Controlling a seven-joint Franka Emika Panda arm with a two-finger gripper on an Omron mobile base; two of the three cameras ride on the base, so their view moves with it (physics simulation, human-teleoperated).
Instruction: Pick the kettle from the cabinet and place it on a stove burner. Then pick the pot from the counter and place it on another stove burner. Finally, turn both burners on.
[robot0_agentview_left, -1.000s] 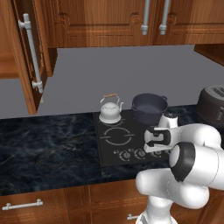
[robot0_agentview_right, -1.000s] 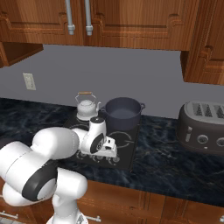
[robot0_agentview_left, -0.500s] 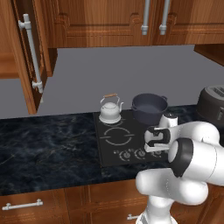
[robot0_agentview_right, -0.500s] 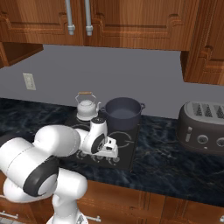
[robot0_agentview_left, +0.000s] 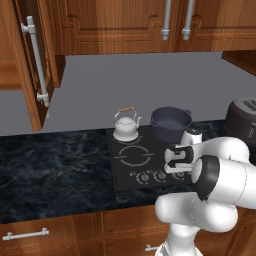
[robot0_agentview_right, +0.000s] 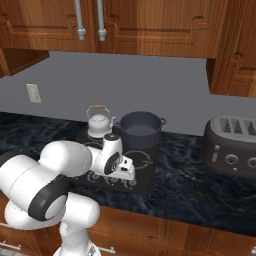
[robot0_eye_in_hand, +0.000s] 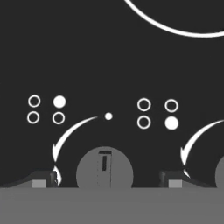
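The silver kettle (robot0_agentview_left: 125, 125) (robot0_agentview_right: 98, 121) stands on the rear left stove burner. Beside it, the dark grey pot (robot0_agentview_left: 171, 124) (robot0_agentview_right: 140, 130) sits on the rear right burner. My gripper (robot0_agentview_left: 173, 166) (robot0_agentview_right: 126, 173) (robot0_eye_in_hand: 109, 180) hangs low over the front row of knobs (robot0_agentview_left: 150, 176) on the black cooktop (robot0_agentview_left: 122, 167). It is open, with a fingertip (robot0_eye_in_hand: 49, 178) on each side of one round knob (robot0_eye_in_hand: 104, 169) and a gap between each tip and the knob. The front left burner ring (robot0_agentview_left: 134, 155) is bare. The cabinet door (robot0_agentview_left: 30, 60) stands open at upper left.
A dark toaster (robot0_agentview_right: 235, 145) (robot0_agentview_left: 242, 117) sits on the black marble counter (robot0_agentview_left: 55, 160) to the right of the cooktop. Closed wooden cupboards with silver bar handles (robot0_agentview_left: 167, 20) hang above. Drawers (robot0_agentview_left: 30, 235) run below the counter's front edge.
My hand has shifted slightly over the knob row and its jaws have narrowed a little. Kettle and pot have stayed in place.
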